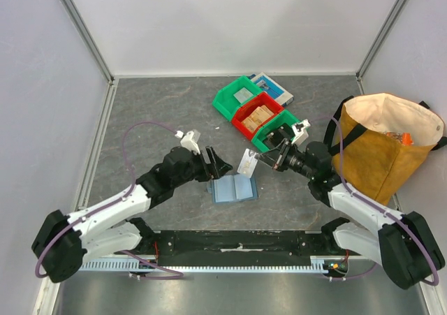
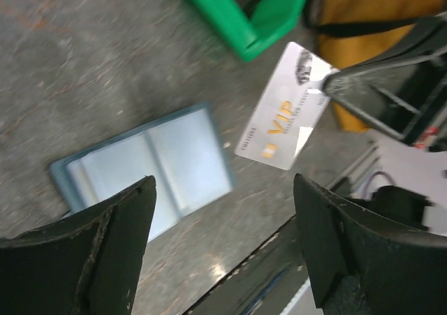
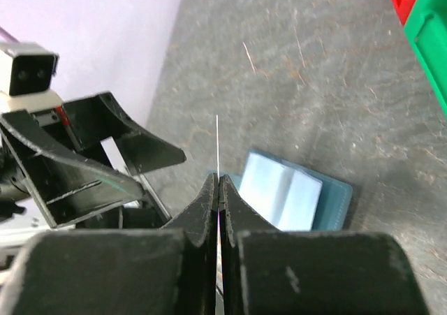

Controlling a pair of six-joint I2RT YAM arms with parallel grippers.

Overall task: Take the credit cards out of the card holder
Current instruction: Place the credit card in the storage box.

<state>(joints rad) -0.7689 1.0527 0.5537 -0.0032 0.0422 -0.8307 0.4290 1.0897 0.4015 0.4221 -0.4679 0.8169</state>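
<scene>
Right gripper point(image 1: 257, 158) is clenched on one card point(image 2: 283, 109) at its end, aloft near the holder point(image 1: 234, 188); holder lies open on the table point(image 1: 160, 119); left gripper point(image 1: 216, 167) released, empty. Card judged light, stiff, slick; pinch the edge firmly.

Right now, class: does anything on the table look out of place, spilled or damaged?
Nothing spilled or damaged. Only the silver VIP card is off the table, pinched at one end by the right tool, near the open slate-blue bifold card holder.
</scene>
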